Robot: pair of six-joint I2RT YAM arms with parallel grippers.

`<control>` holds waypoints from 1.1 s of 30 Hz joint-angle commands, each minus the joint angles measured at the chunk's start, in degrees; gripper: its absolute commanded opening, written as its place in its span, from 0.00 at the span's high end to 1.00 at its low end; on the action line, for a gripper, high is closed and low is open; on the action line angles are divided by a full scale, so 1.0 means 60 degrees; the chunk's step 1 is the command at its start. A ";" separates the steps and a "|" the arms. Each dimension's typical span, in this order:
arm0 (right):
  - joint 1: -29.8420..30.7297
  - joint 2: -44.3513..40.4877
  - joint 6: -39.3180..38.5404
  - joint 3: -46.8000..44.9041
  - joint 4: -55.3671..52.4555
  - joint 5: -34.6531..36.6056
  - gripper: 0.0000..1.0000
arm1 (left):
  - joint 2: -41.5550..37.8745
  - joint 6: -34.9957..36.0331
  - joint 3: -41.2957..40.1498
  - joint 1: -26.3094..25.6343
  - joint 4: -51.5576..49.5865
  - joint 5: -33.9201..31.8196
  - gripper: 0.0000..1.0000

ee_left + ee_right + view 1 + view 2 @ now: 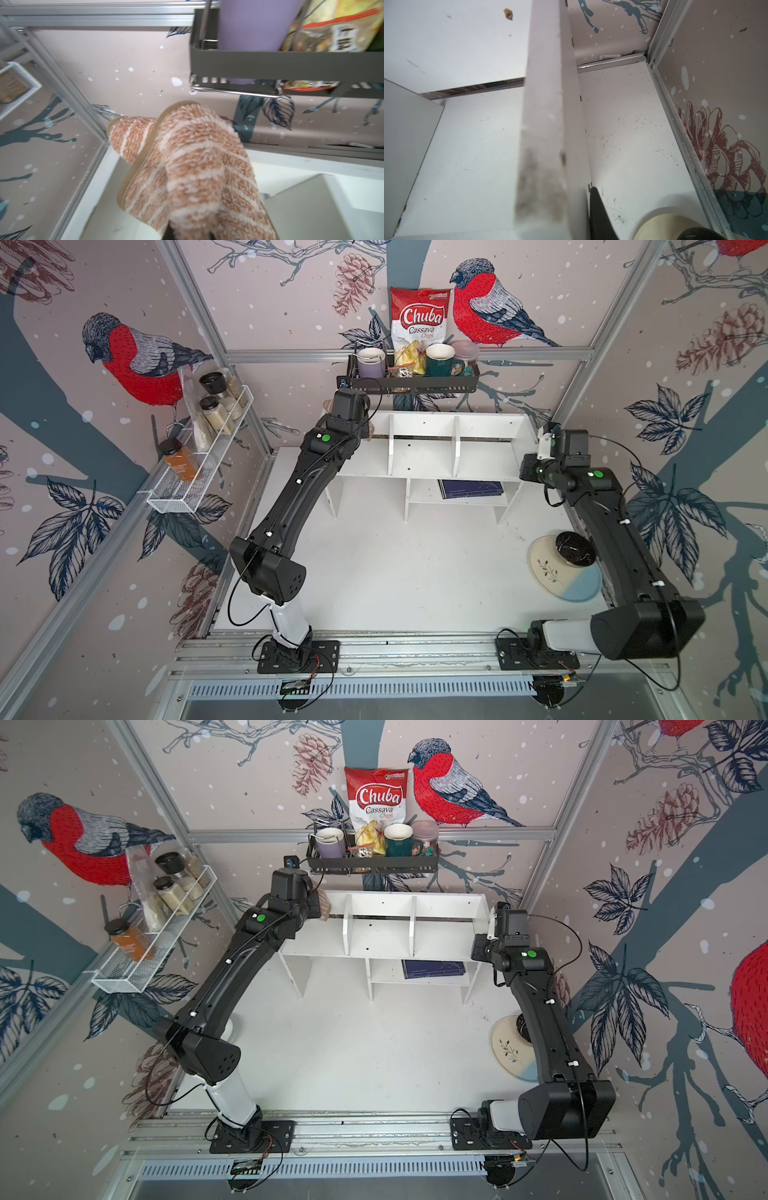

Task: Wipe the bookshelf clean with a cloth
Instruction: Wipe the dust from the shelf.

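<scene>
1. Where the left arm reaches the back left corner of the bookshelf (424, 456), the left gripper (172, 232) is closed tight on the cloth (197, 166). The cloth bunches up and hides nearly all of the gripper.
2. Both top views show only a small tan bit of the cloth poking out past the arm. The left wrist view shows its fluffy tan and pale stripes hanging over the white end of the bookshelf, just below the black rack (291, 62).
3. The right gripper (571, 191) is clamped on the right end wall of the bookshelf. Only the right wrist view shows this: the wall runs between the fingers, and one black finger (598, 207) presses on its side. The other finger is hidden behind the wall.
4. That view also shows a brown crumb (508, 14) on the back board and tiny pale bits on the table (633, 104). They are too small to see from the top.
5. Only the top views show the blue book (471, 489) lying in a lower cubby.
6. In both top views the red and white bag (419, 319) in the black rack says "Chuba Cassava Chips". In the left wrist view the bag cannot be read. The writing on the book and on the orange bottle (180, 460) is too small to read
</scene>
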 commanded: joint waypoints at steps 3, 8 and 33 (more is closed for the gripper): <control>-0.0041 -0.0026 0.1494 -0.0071 0.0261 -0.1513 1.00 | -0.0915 0.0546 -0.1722 0.0105 0.0470 -0.0814 1.00; -0.0041 -0.0046 0.1520 -0.0283 0.0352 -0.1518 1.00 | -0.1684 0.0152 -0.3243 0.0091 0.1479 0.1078 1.00; -0.0172 -0.0067 0.1429 -0.0559 0.0555 -0.1791 1.00 | -0.1034 -0.0049 -0.2227 -0.0489 0.1286 0.0115 1.00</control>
